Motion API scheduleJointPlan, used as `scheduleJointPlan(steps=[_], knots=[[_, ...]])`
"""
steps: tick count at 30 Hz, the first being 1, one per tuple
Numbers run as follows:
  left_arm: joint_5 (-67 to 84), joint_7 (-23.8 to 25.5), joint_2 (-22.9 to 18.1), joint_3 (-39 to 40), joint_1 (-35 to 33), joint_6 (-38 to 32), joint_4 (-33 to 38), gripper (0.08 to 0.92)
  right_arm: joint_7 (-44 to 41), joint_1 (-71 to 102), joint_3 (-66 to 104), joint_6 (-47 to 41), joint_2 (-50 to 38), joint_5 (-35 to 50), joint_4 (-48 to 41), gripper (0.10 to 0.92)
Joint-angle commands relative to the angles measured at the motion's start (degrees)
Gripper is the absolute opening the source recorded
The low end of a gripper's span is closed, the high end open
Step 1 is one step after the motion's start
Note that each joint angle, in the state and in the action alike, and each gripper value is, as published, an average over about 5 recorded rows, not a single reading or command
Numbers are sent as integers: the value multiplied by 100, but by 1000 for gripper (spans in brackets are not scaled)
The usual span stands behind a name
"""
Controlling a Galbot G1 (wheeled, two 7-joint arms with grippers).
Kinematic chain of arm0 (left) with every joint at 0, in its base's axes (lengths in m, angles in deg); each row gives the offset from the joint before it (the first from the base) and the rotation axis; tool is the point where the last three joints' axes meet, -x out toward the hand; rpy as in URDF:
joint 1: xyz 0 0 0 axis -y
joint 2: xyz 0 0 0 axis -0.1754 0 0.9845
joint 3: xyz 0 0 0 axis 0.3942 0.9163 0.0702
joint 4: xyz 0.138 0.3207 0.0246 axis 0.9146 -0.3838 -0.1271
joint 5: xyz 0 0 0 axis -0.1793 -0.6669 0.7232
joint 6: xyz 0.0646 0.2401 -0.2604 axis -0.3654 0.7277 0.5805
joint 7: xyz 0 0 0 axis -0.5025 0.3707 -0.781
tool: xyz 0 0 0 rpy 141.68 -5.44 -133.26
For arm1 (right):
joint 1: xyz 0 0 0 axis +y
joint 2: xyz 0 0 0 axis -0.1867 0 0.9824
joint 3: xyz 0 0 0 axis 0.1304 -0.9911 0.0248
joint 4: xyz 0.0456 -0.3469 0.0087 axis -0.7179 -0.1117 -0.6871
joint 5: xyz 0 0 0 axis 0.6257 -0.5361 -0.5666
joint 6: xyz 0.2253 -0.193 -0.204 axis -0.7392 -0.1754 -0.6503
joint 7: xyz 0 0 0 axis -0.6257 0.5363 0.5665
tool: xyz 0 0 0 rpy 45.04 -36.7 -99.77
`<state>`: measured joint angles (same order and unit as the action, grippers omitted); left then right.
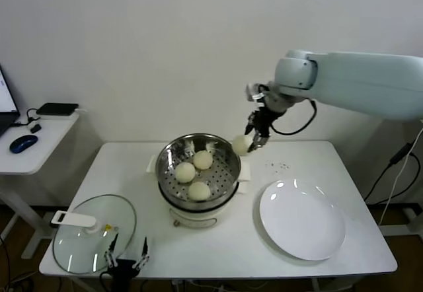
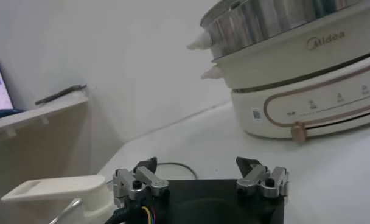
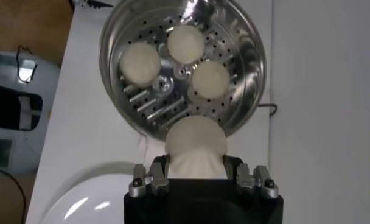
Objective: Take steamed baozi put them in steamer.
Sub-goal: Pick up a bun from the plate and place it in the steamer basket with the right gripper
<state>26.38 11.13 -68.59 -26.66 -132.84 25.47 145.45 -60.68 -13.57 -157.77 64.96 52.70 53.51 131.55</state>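
**Right tool carries the last baozi at the steamer's rim**

The right tool [image 1: 253, 140] is pinching one steamed baozi [image 3: 195, 146] between its fingers, holding it in the air just beyond the far right edge of the steamer [image 1: 228, 156]. In the right wrist view the bun fills the gap between the two fingers, with the steel basket spread out beyond it. Three more baozi [image 1: 199, 191] lie inside the steamer on its perforated bottom, grouped close together around the middle. The basket sits in a cream-white pot base [image 2: 294, 91], which stands near the centre of the white counter [image 1: 125, 166].

To the right of the steamer, near the front of the counter, lies a flat white plate [image 1: 302, 219]. On the front left corner rests a glass lid [image 1: 79, 242] with a white handle. The left tool [image 2: 200, 181] hangs low at the front edge beside that lid, its fingers spread apart and holding nothing.
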Motion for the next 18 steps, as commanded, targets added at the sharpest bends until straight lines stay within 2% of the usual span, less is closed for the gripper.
scheduleJointPlan(steps=[1,18], knots=[[0,4,-74,-2,3,15,-11,823,571,1160,677,-552,561,30,-169,611],[-23,-1,-87,4,7,4,-62,823,875,2400,1183,-725,549,-609,-502,617]])
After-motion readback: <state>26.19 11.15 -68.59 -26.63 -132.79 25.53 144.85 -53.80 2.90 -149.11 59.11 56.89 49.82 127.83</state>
